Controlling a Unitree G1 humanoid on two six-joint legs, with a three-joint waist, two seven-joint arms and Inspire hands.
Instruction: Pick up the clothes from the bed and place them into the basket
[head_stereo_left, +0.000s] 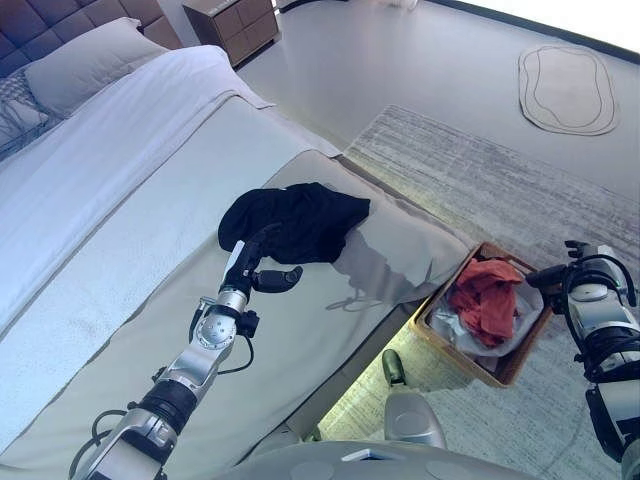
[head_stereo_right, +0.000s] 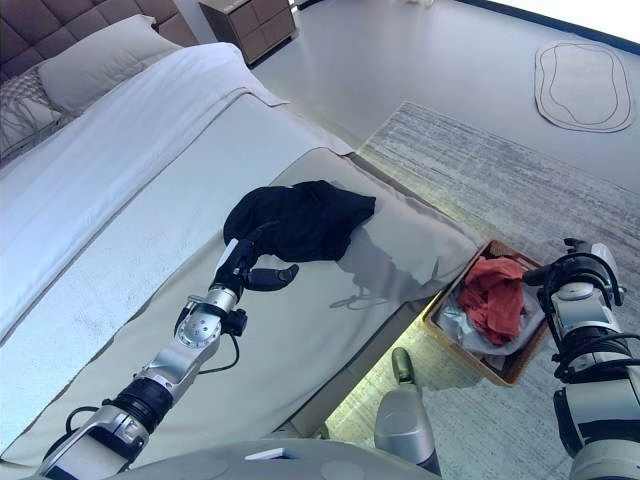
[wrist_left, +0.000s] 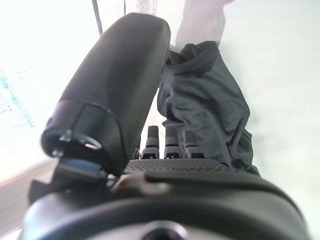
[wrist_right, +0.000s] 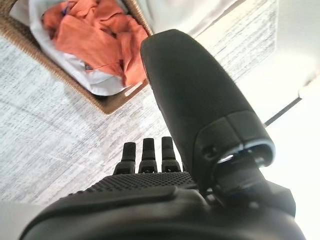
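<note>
A black garment lies crumpled on the beige bedspread near the foot of the bed; it also shows in the left wrist view. My left hand is open, its fingers straight and held above the bed, not touching the garment, its thumb out to the side. A wicker basket stands on the floor beside the bed, with an orange garment on white cloth inside. My right hand is open and empty, just right of the basket; its wrist view shows the orange garment.
Pillows lie at the head of the bed, with a wooden nightstand beyond. A grey rug covers the floor by the bed. An oval mat lies far right.
</note>
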